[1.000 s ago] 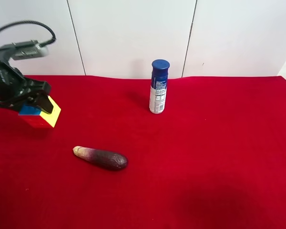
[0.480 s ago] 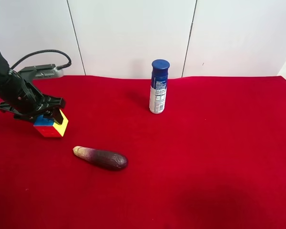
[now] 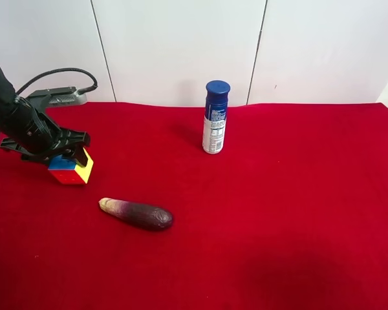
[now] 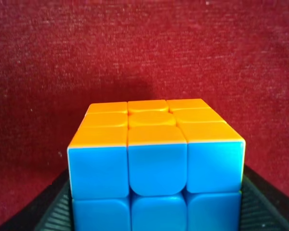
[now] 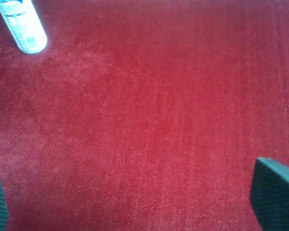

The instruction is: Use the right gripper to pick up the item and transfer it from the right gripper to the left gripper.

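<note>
The item, a small puzzle cube, is being held at the exterior high view's left, low over or possibly resting on the red cloth; contact with the cloth cannot be confirmed. In the left wrist view, blue and orange faces of the item are being shown, with ribbed finger pads lying against it on both sides. The left gripper is therefore being judged as pinching the item. This identifies the arm at the exterior high view's left as the left arm. No long axis is being presented, the item being a cube; it is sitting slightly turned, with a yellow face toward the view's right and red below. The right gripper is being seen only in its own wrist view, as two dark fingertips spread wide apart over bare cloth, nothing between them. The item is not being shown in that view, so the right gripper is being judged well apart from it, and the left arm is plainly the nearer. The transfer is being judged as already made. Outward from the item, a dark elongated vegetable is lying near it, and a blue-capped spray can is standing upright, well apart.
</note>
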Action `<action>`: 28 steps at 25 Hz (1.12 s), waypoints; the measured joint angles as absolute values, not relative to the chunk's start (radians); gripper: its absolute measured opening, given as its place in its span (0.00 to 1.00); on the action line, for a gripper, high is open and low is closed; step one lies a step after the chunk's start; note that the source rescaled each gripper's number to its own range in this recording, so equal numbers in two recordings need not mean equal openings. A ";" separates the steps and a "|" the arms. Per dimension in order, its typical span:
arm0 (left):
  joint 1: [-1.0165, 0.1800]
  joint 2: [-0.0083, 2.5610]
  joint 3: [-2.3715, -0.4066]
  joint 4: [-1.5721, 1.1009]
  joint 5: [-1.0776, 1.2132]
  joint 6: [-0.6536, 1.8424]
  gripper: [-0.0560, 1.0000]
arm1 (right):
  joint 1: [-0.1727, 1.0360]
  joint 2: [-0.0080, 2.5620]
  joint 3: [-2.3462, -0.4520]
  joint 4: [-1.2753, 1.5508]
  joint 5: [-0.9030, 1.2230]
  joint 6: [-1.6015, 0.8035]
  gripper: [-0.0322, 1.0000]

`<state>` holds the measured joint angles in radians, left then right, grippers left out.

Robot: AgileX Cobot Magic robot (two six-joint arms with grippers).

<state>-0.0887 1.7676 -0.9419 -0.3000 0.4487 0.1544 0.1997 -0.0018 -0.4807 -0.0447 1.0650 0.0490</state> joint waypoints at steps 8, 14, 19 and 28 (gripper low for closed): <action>-0.089 1.768 -0.942 -0.306 0.419 0.152 0.98 | 0.200 -0.002 -0.481 -0.045 1.065 0.049 1.00; -0.089 1.713 -0.942 -0.306 0.460 0.151 1.00 | 0.200 -0.002 -0.481 -0.045 1.065 0.049 1.00; -0.089 1.587 -0.942 -0.306 0.583 0.151 1.00 | 0.200 -0.002 -0.481 -0.045 1.065 0.049 1.00; -0.089 1.271 -0.942 -0.306 0.817 0.109 1.00 | 0.200 -0.002 -0.481 -0.045 1.065 0.049 1.00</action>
<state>-0.0887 1.2709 -0.9419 -0.3055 0.8165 0.1092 0.1997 -0.0018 -0.4807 -0.0447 1.0650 0.0490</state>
